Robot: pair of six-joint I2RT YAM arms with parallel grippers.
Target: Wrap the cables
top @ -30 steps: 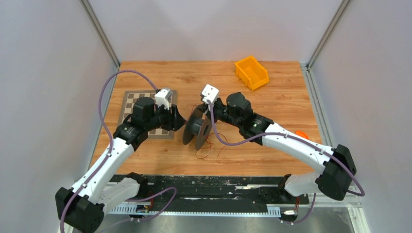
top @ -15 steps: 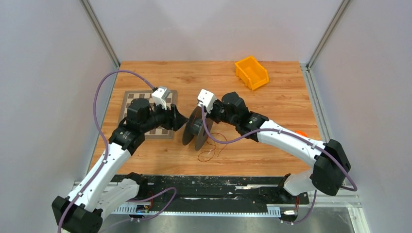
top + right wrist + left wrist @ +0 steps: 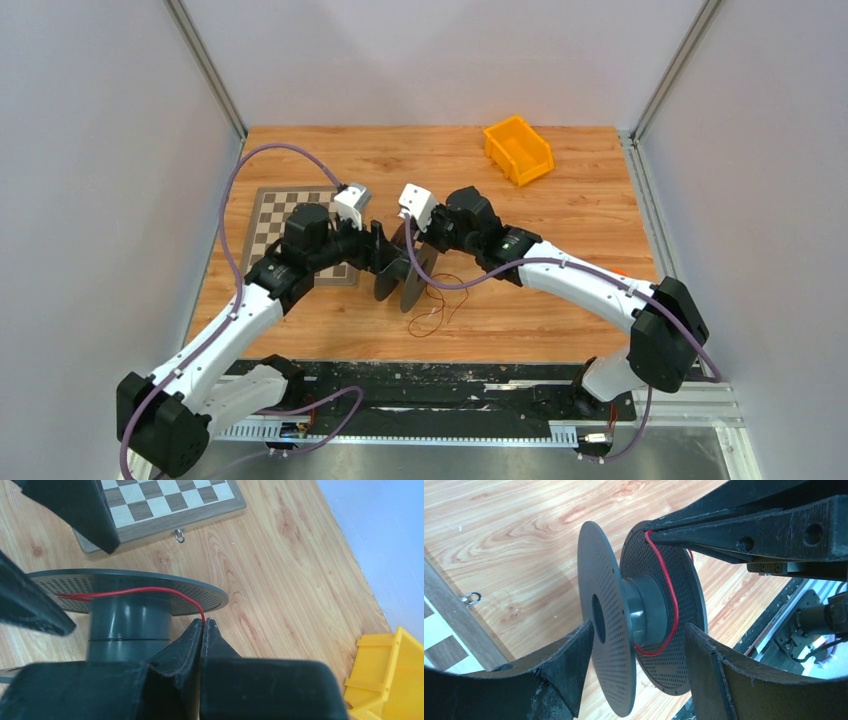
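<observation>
A dark grey spool [image 3: 402, 270] stands on its rim mid-table. My left gripper [image 3: 383, 258] is open, with one finger on each side of the spool's left flange [image 3: 639, 626]. A thin red wire [image 3: 672, 600] loops once round the hub [image 3: 646, 612]. My right gripper [image 3: 413, 240] is shut on that wire just above the spool's rim [image 3: 202, 625]. The wire [image 3: 150, 591] runs from its fingertips over the hub [image 3: 130, 625]. The rest of the wire lies in loose loops on the table [image 3: 437, 305] right of the spool.
A folded chessboard [image 3: 268, 218] lies behind my left arm; it also shows in the right wrist view [image 3: 170, 500]. A yellow bin [image 3: 517, 150] sits at the back right. A small orange object [image 3: 621, 273] lies by my right arm. A black rail runs along the near edge [image 3: 450, 385].
My left gripper has moved slightly right, from beside the spool to astride its left flange. My right gripper has moved down over the spool with the wire. The loose loops have shifted slightly.
</observation>
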